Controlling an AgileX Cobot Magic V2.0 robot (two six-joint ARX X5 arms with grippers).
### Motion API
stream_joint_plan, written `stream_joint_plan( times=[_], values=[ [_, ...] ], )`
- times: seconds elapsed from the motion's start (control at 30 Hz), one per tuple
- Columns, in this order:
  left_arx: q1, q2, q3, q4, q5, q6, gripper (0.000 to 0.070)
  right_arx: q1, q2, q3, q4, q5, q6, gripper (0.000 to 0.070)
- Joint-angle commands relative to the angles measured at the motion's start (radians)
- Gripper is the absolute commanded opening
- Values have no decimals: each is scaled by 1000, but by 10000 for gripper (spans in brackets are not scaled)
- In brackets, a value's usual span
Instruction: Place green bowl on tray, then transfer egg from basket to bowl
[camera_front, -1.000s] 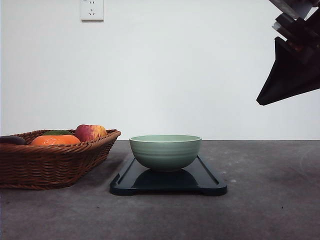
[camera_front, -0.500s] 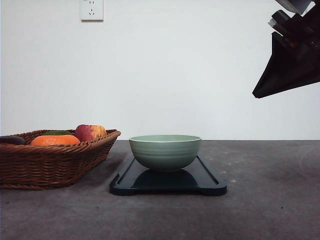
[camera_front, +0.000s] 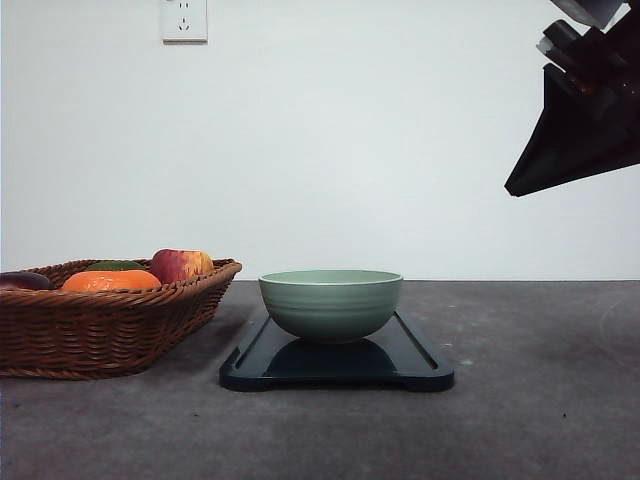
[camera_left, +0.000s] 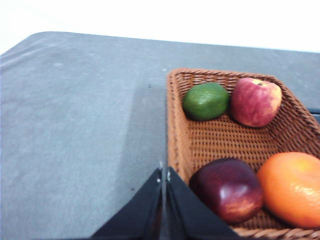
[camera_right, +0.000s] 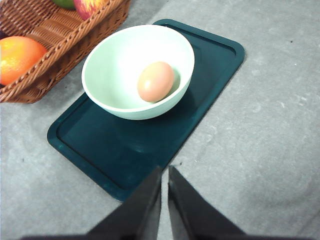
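**Egg in the bowl, bowl on the tray**

Inside the green bowl (camera_right: 137, 72) we see the egg (camera_right: 155, 81), pale brown, lying a little off the bowl's middle against the inner wall. The bowl stands upright on the tray (camera_right: 120, 155), toward one end of it, and most of the tray's dark surface lies bare. From the front, the bowl (camera_front: 331, 304) sits centred across the tray (camera_front: 336, 368), its rim level.

Just beside the tray stands the basket (camera_front: 110, 320), close to it; whether they touch we cannot tell. It holds an orange (camera_left: 292, 187), a dark red fruit (camera_left: 227, 189), a green fruit (camera_left: 205, 101) and a red-yellow apple (camera_left: 255, 101), the last two touching at the far wall.

Our right gripper (camera_right: 165, 172) hangs off to the right of the tray, its jaws almost together with nothing between them. Our left gripper (camera_left: 164, 175) hovers over the basket's rim (camera_left: 172, 130), its jaws likewise nearly closed and holding nothing.

All rests on a grey worktop (camera_front: 540, 400). On the white wall is a socket (camera_front: 184, 19); we can read no writing anywhere.
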Motion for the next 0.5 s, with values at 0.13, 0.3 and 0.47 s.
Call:
stream_joint_plan(
  times=[0.13,0.3,0.47],
  values=[
    [4,-86,-71,16,57,-14,0,5,8,5,8,-2,-1,15],
    [5,-116,-124,19,85,-16,0,5,8,5,9,-2,0,15],
    [7,-135,-125,24,84,11,0,5,8,5,29,-2,0,15]
  ],
)
